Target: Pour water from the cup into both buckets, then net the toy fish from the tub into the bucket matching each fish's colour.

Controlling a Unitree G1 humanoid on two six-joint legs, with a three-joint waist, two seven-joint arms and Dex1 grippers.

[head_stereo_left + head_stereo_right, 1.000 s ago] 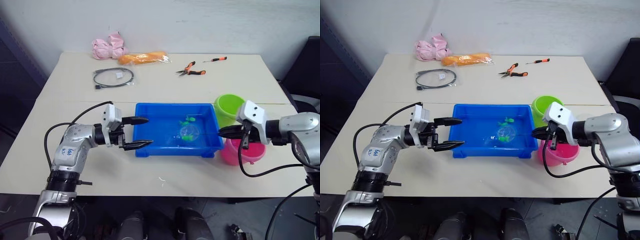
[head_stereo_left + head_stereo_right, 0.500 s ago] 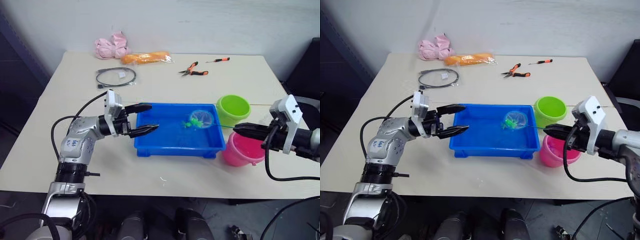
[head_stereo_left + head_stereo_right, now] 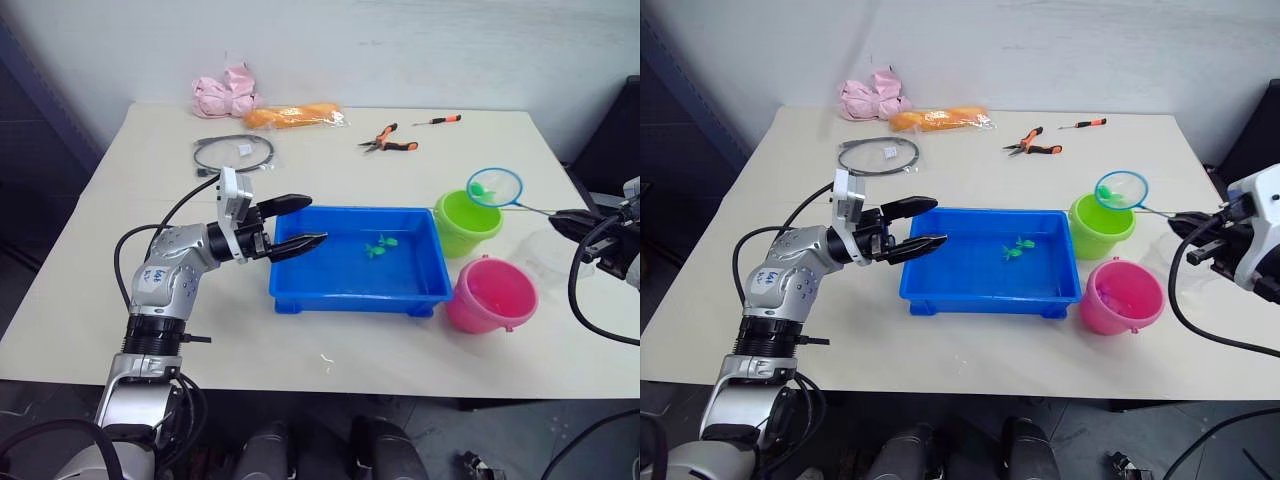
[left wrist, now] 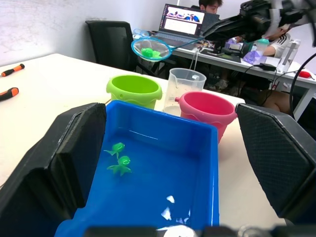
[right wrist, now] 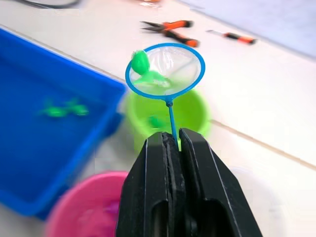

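The right gripper [image 5: 174, 143], clamped on the net [image 5: 165, 71] handle, holds green fish [image 5: 139, 61] above the green bucket [image 3: 467, 222]. Next comes tipping them in. The left gripper [image 3: 297, 223] hangs agape, empty, by the tub [image 3: 358, 297].

Cream table [image 3: 330, 330] and the things set on it

Near the middle a blue tub [image 3: 357, 293] is placed, with a lime green bucket [image 3: 466, 222], a pink bucket [image 3: 490, 295] and a clear cup [image 4: 184, 90] beside it. Along the far side are laid a pink bundle [image 3: 224, 93], an orange packet [image 3: 293, 115], a coiled black cable [image 3: 233, 153], orange-handled pliers [image 3: 384, 139] and a small screwdriver [image 3: 437, 119].
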